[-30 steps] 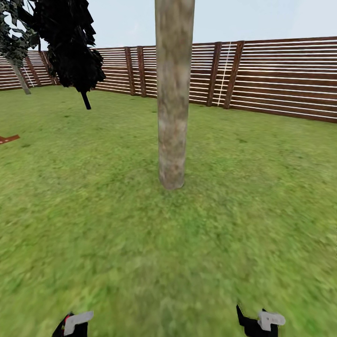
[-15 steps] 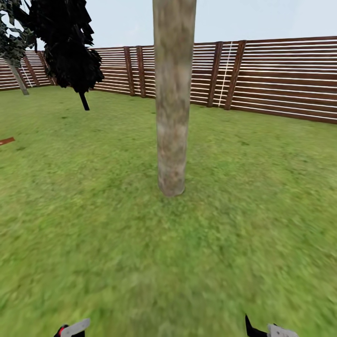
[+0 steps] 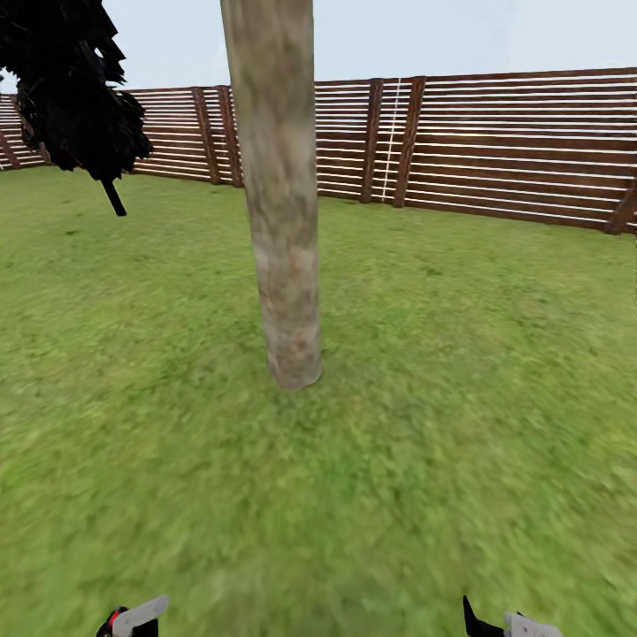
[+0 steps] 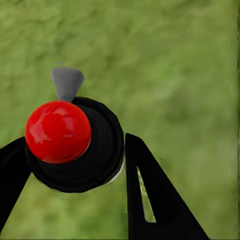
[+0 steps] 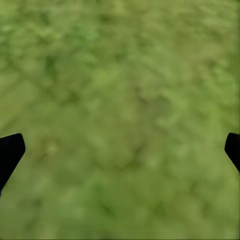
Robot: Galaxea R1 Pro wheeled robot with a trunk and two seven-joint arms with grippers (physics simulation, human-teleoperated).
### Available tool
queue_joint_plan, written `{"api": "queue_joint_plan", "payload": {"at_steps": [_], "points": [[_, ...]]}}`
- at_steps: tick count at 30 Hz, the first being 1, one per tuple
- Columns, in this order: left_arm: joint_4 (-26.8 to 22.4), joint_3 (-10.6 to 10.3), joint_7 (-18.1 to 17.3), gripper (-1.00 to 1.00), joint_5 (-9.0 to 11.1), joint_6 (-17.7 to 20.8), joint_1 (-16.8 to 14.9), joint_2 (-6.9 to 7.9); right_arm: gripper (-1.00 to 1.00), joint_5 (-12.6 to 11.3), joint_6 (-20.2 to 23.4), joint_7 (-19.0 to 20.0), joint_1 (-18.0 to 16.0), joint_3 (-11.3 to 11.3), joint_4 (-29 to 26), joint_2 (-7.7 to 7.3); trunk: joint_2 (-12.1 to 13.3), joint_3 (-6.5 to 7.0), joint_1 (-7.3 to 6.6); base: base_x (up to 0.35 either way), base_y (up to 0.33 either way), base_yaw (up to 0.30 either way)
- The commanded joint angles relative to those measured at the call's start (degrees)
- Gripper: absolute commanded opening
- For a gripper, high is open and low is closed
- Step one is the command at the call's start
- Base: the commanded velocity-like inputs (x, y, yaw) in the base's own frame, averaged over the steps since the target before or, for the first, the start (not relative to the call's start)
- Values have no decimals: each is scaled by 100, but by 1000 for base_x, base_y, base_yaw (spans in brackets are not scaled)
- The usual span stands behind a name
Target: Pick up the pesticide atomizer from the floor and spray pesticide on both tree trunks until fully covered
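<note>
left claw: my left gripper (image 4: 75, 165) has its two black fingers (image 4: 155, 200) pinched on the pesticide atomizer (image 4: 75, 145), a black round-bodied bottle with a shiny red ball cap and a small grey cone nozzle, hanging over grass

right claw: my right gripper (image 5: 120, 145) is spread wide with nothing in it, just the black fingertips (image 5: 10, 152) at the edges and lawn below

both from the head: only the tips poke up at the bottom edge, left (image 3: 133, 617) and right (image 3: 513, 624)

tree trunk: thick pale grey-beige mottled tree trunk (image 3: 279, 203) standing straight ahead, a bit left of centre, well apart from both claws, bark looks bare to me

around it: wide green lawn (image 3: 460, 398), brown horizontal-slat wooden fence (image 3: 495, 150) along the back, one slim near-black tree (image 3: 75, 88) far off on the left, not one of mine

where I'm at: guessing I'm lining up to spray this trunk

what could go wrong: nozzle points down at the grass, so spraying like this would wet the lawn, not bark. From one spot I'd likely miss the far side and the upper part. Also the grip is on a round body, so it could twist when I swing it up

count: 1 atomizer, 2 claws, 1 thick trunk, 1 dark tree, 1 fence
</note>
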Motion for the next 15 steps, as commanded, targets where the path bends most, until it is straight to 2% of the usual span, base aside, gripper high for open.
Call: {"api": "queue_joint_plan", "payload": {"at_steps": [1, 7, 11, 15], "points": [[-55, 3, -1, -100, 5, 0, 3, 7, 100, 0, 0, 0, 0, 0, 0, 0, 0, 0, 0, 339, -1, -34], [-204, 3, 9, -100, 5, -12, 6, 15, 100, 6, 0, -8, 0, 6, 0, 0, 0, 0, 0, 311, 0, -7], [-229, -4, -6, -100, -5, 1, 4, 22, 100, 21, 0, -3, 0, 26, 0, 2, 0, 0, 0, 56, 0, 0], [-297, -13, -18, -100, -42, 11, -40, 110, 100, 19, -2, 0, 0, 34, -78, 8, 0, 0, 0, 3, 0, 0]]}}
